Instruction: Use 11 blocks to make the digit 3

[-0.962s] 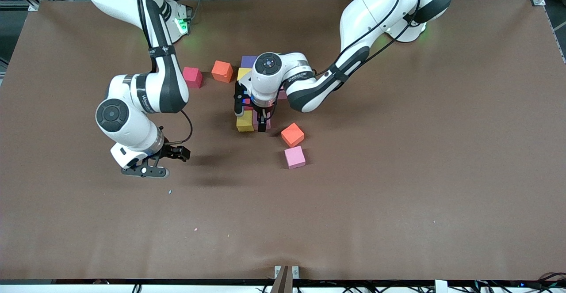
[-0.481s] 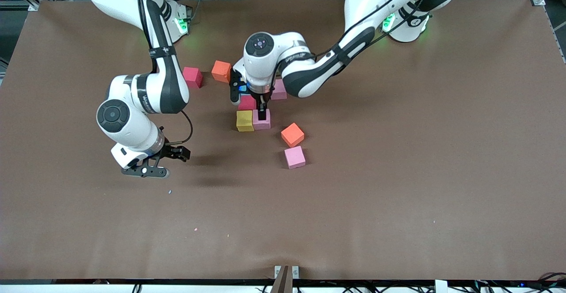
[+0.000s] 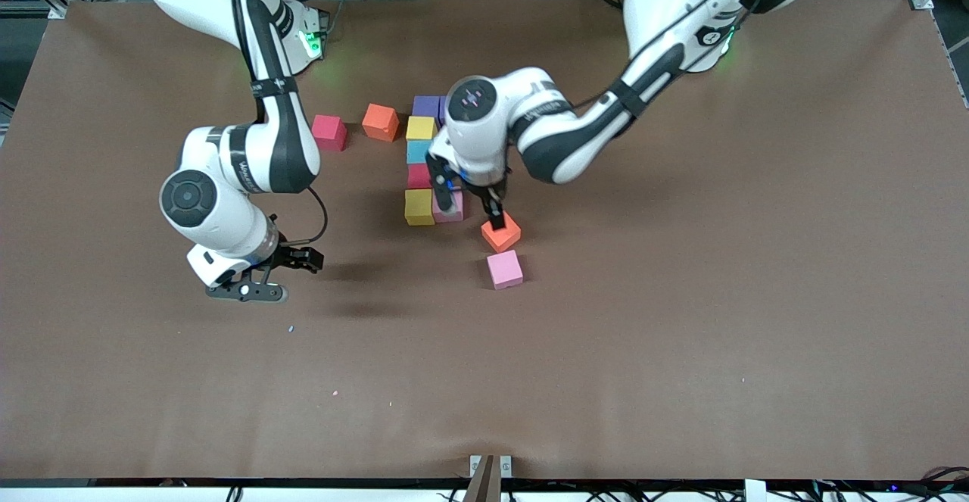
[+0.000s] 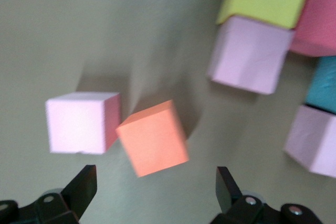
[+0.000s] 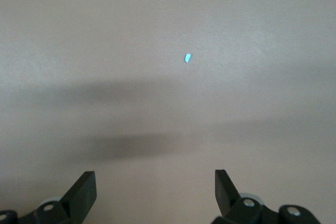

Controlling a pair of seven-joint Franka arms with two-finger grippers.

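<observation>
The orange block (image 3: pixel 501 232), lying loose just beside the pink block (image 3: pixel 505 269) on the tabletop (image 3: pixel 681 297), should be straddled squarely by the spread left gripper (image 3: pixel 473 210) before closing, while the right gripper (image 3: pixel 261 275), also spread, is kept waiting over bare tabletop.

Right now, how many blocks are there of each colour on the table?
Pink blocks: 3
Orange blocks: 2
Yellow blocks: 2
Red blocks: 2
Blue blocks: 2
Purple blocks: 2
Green block: 1
Total: 14 blocks
</observation>
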